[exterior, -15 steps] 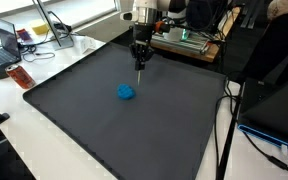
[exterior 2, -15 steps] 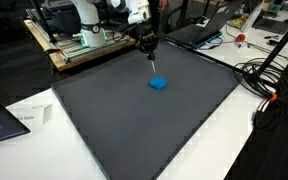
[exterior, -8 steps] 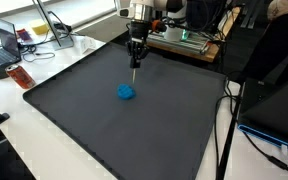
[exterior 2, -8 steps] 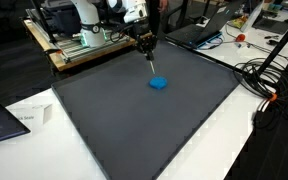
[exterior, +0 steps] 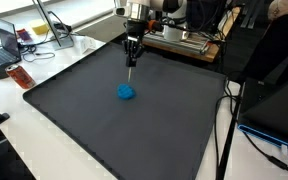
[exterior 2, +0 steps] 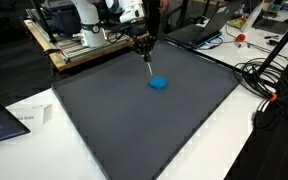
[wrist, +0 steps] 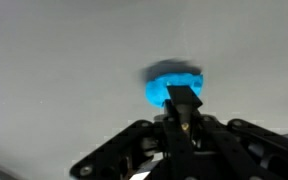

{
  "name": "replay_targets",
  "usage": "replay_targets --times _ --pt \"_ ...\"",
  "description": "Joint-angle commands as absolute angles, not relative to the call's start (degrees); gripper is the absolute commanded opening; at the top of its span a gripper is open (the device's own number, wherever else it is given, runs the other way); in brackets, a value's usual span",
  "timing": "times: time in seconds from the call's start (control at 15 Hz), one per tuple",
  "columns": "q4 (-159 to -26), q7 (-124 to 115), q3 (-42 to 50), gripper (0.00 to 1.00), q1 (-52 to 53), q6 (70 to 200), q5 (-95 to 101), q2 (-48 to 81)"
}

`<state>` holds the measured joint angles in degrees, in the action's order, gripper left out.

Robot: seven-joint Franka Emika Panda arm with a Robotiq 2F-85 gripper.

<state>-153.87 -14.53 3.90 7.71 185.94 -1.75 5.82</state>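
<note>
A small crumpled blue lump (exterior: pixel 127 92) (exterior 2: pixel 158 83) lies on the dark grey mat (exterior: pixel 104 130) (exterior 2: pixel 134 130). My gripper (exterior: pixel 132 48) (exterior 2: pixel 144 44) hangs above the mat's far side, behind the lump, and is shut on a thin pale stick (exterior: pixel 131 61) (exterior 2: pixel 149 60) that points down. The stick's tip is in the air, clear of the mat and short of the lump. In the wrist view the stick (wrist: pixel 185 100) is hidden behind the closed fingers of the gripper (wrist: pixel 186 118), with the blue lump (wrist: pixel 164 82) partly behind their tips.
A rack of equipment (exterior: pixel 184 40) (exterior 2: pixel 84 40) stands behind the mat at the arm's base. A laptop (exterior: pixel 2 48) and a red object (exterior: pixel 21 76) sit on the white table beside the mat. Cables (exterior 2: pixel 269 80) and a stand leg lie off another edge.
The gripper with the stick has risen a little and drifted closer to the blue lump. The lump has not moved.
</note>
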Motion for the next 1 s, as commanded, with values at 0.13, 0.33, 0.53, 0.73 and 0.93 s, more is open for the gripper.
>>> replay_targets --times 0.13,0.33,0.53,0.73,0.93 --pt "-153.6 -14.3 5.3 0.03 10.5 187.4 -1.6 6.4" --pt "-152.9 -14.4 5.5 0.03 11.3 187.3 -1.7 7.0" --pt "-151.9 -14.4 7.3 0.03 12.8 187.3 -1.8 8.1" --pt "-150.7 -14.5 9.1 0.03 14.4 187.0 -1.9 9.5" --pt "-149.5 -14.6 10.8 0.03 16.1 186.5 -2.0 10.7"
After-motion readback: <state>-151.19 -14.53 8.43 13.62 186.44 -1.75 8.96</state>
